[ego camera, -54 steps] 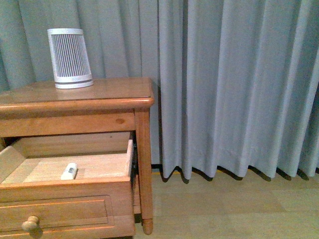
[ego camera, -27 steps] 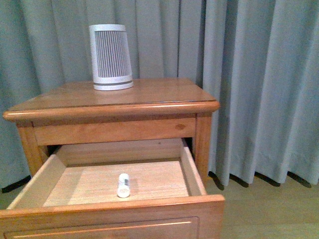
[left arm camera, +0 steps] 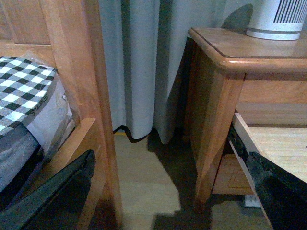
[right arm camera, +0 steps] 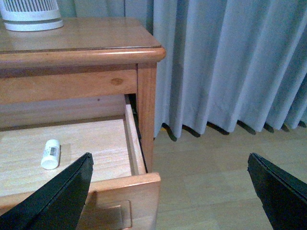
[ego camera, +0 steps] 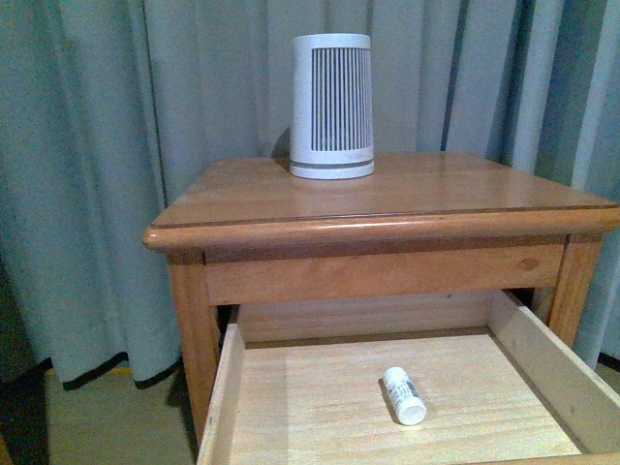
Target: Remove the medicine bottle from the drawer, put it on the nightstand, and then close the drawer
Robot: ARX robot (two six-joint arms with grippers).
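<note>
The medicine bottle (ego camera: pixel 404 395) lies on its side on the pale floor of the open upper drawer (ego camera: pixel 225 387), cap toward the front. It also shows in the right wrist view (right arm camera: pixel 51 154), inside the drawer (right arm camera: pixel 135 148). The nightstand (ego camera: pixel 387 194) stands above it, its top glossy. No gripper shows in the front view. My right gripper (right arm camera: pixel 168 196) is open and empty, in front of the drawer's right corner, apart from the bottle. My left gripper (left arm camera: pixel 168 206) is open and empty, low beside the nightstand's left leg (left arm camera: pixel 216 134); the bottle is hidden there.
A tall white ribbed cylinder (ego camera: pixel 332 107) stands at the back of the nightstand top. Grey curtains (ego camera: pixel 97 174) hang behind. A wooden bed frame (left arm camera: pixel 76 72) with checked bedding (left arm camera: pixel 24 91) stands left of the nightstand, with a strip of floor (left arm camera: pixel 144 177) between.
The front view has swung left: the nightstand and open drawer have shifted rightward in the picture. The bottle still lies in the drawer.
</note>
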